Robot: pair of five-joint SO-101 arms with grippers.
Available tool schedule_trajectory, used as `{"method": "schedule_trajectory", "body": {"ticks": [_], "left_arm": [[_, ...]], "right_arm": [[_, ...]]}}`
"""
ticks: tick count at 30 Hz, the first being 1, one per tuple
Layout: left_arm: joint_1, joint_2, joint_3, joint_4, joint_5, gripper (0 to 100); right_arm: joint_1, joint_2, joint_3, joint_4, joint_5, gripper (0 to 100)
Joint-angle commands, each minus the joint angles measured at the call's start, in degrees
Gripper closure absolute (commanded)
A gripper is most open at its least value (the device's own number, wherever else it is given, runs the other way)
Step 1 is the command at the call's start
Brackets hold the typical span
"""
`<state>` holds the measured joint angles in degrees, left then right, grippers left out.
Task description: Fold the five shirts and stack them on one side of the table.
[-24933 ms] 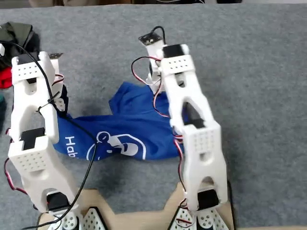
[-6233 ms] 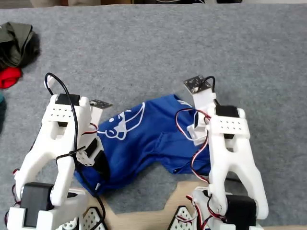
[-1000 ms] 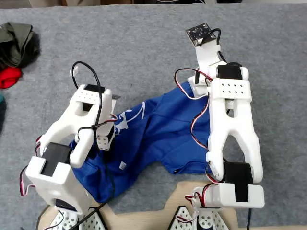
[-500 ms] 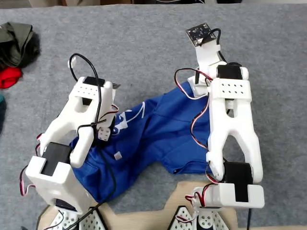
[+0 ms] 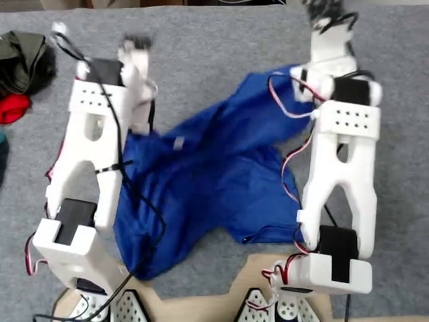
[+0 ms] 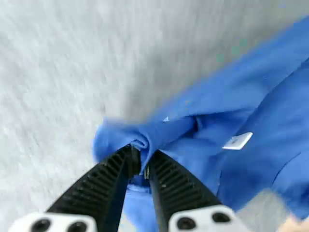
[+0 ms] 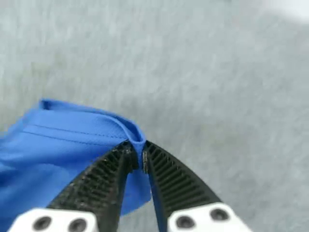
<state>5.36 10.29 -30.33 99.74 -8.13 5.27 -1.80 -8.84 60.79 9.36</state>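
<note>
High view first. Finds the shirt (image 5: 214,174) hauled toward 12 o'clock since half a second ago. Spread into a broad blue sheet across the middle of the desk (image 5: 201,60), where earlier bunched between the two arms. Plain blue now where white print showed before, with a small white tag (image 5: 178,142) lying on the cloth toward 11 o'clock.

Places the left jaws at about 10 o'clock, carried out from 8 o'clock. Clamped tight on a bunched fold at the shirt's edge in the left wrist view, with grey desk beyond.

Places the right jaws at 1 o'clock near the far edge, pushed out and slightly rightward from the earlier spot. Pinched closed on a hemmed corner of the shirt in the right wrist view.

Stretches the shirt's far edge between the two grips, slanting from 10 toward 1 o'clock. Leaves the near hem trailing at 6 to 7 o'clock, just beside the wooden board (image 5: 201,305).

Keeps the dark cloth (image 5: 23,57) and red cloth (image 5: 15,107) at the 10 o'clock edge as before, well apart from the shirt.
</note>
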Motion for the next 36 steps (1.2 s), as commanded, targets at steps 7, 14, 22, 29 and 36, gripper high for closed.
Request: {"method": "schedule_trajectory", "body": {"ticks": [7, 14, 22, 29, 36], "left_arm": [[-4.4, -2.6, -25.1, 1.1, 4.4, 98], [-6.9, -11.7, -21.6, 1.1, 4.2, 98], [-7.0, -19.2, -17.2, 1.1, 4.3, 98], [-6.9, -19.4, -10.3, 1.1, 4.4, 98], [-6.9, -19.5, -11.6, 1.1, 4.2, 98]], "right_arm": [[5.9, -0.5, -37.1, 11.6, -0.3, 99.4], [4.0, -0.4, -50.1, 18.4, -0.3, 99.4], [3.1, 0.0, -56.1, 28.0, -0.3, 99.5], [3.6, 0.1, -54.3, 34.9, -0.3, 99.5], [3.7, 0.0, -50.2, 35.2, -0.3, 99.5]]}}
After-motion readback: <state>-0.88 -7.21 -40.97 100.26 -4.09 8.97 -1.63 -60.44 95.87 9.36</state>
